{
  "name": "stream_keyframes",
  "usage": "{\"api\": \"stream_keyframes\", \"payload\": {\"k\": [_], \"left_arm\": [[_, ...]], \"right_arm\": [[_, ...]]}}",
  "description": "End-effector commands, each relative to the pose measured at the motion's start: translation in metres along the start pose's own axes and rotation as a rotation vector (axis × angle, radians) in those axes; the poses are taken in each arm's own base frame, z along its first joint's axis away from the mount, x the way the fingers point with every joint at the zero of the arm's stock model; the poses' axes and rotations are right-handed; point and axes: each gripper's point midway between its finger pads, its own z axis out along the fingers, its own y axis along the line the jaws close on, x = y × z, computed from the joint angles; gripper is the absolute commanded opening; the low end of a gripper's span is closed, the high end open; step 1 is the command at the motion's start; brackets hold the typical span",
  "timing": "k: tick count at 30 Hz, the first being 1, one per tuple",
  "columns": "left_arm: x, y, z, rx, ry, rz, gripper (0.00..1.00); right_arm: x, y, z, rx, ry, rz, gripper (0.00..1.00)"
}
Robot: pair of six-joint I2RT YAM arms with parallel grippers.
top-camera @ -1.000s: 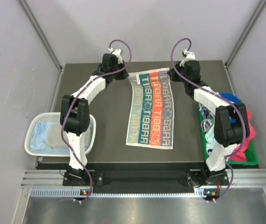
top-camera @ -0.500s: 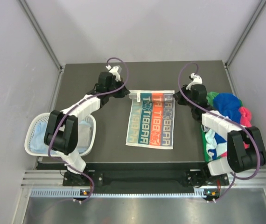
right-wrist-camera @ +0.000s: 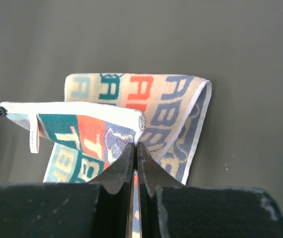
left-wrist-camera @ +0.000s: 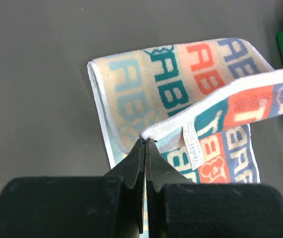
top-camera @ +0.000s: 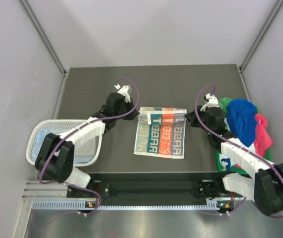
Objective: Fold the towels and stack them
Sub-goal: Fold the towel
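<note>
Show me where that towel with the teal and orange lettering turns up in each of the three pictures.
Top external: the printed towel lies at the middle of the table, its far edge lifted.
Left wrist: it fills the upper right, above the left hand.
Right wrist: it spans the middle, above the right hand.
Shared landmark: the lifted white hem, stretched between both hands.

— Colours on the left arm [top-camera: 93, 128]?
— White shells along the links, black housings at the joints. Same on the right arm [top-camera: 236, 148].
— Cables [top-camera: 126, 78]?
— Purple, thin, one per arm, curling in a loop off the wrist.
— And the left pincer [left-wrist-camera: 145, 141]?
— Matte black, blocky body, two fingers tapering to thin points. Right pincer [right-wrist-camera: 135, 145] identical.
</note>
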Motion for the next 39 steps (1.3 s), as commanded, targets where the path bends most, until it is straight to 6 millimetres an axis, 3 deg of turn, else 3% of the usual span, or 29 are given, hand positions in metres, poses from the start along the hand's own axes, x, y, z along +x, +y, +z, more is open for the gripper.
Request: {"api": "stream_keyframes", "payload": {"k": [1, 10, 21, 25, 35, 39], "left_arm": [[-0.024, -0.012, -0.019, 0.011, -0.107, 0.012, 0.0], [-0.006, -0.021, -0.039, 0.016, -0.067, 0.033, 0.0], [0.036, -0.014, -0.04, 0.011, 0.006, 0.005, 0.0], [0.049, -0.014, -0.041, 0.016, 0.04, -0.002, 0.0], [0.068, -0.007, -0.045, -0.004, 0.085, -0.009, 0.0], [0.061, -0.01, -0.051, -0.006, 0.083, -0.001, 0.0]], "right_arm": [[-0.011, 0.008, -0.016, -0.016, -0.053, -0.003, 0.01], [0.014, 0.009, -0.041, -0.053, -0.024, 0.016, 0.0], [0.065, 0.008, -0.044, -0.079, 0.072, 0.049, 0.0], [0.078, 0.0, -0.045, -0.056, 0.088, 0.057, 0.0], [0.084, -0.003, -0.044, -0.051, 0.102, 0.062, 0.0], [0.078, 0.001, -0.047, -0.061, 0.094, 0.059, 0.0]]}}
